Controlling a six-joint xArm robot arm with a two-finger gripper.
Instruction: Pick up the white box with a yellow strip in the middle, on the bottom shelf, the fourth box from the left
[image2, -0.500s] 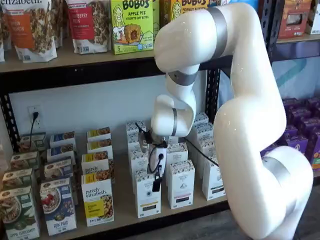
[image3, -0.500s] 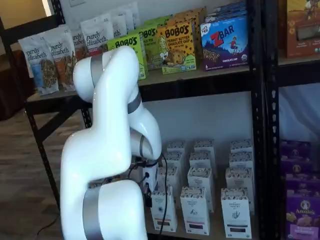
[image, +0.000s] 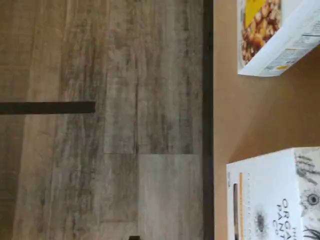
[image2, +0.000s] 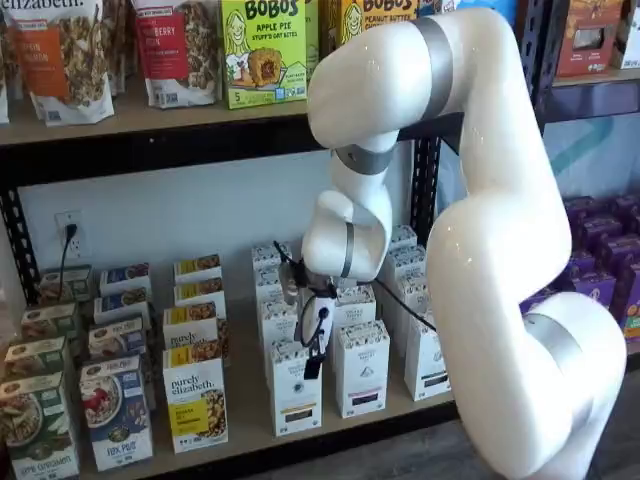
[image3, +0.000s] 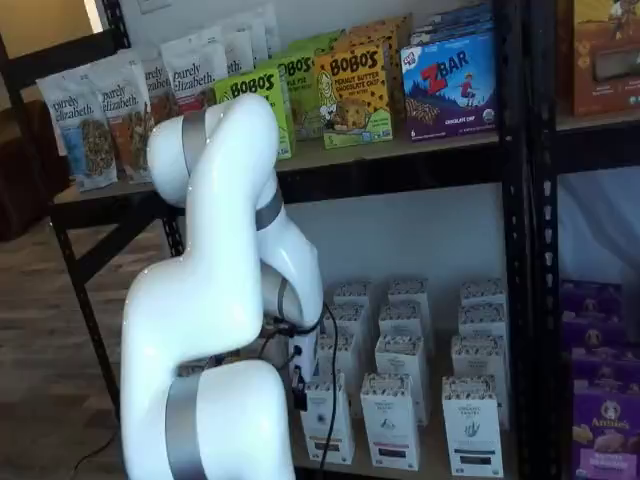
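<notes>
Shelf views show the approach step: the gripper (image2: 314, 345), jaws evidently wide and empty, hangs at frame centre just above the white box (image2: 296, 388) at the front of the bottom shelf (image2: 250, 425); next, it must descend to straddle the carton.

I am reading "BOBO'S APPLE PIE" on the bright green carton (image2: 264, 52) on the upper shelf, and "purely elizabeth." on the yellow-fronted granola box (image2: 195, 411) on the tan wooden bottom shelf (image2: 245, 425). I am seeing "BOBO'S PEANUT BUTTER CHOCOLATE CHIP" on an orange-yellow carton (image3: 354, 95) and "ZBAR" on the blue box (image3: 449, 84) beside it. My wrist view is showing "ORGA" and "PAN" on the white speckled carton (image: 280, 195).
</notes>
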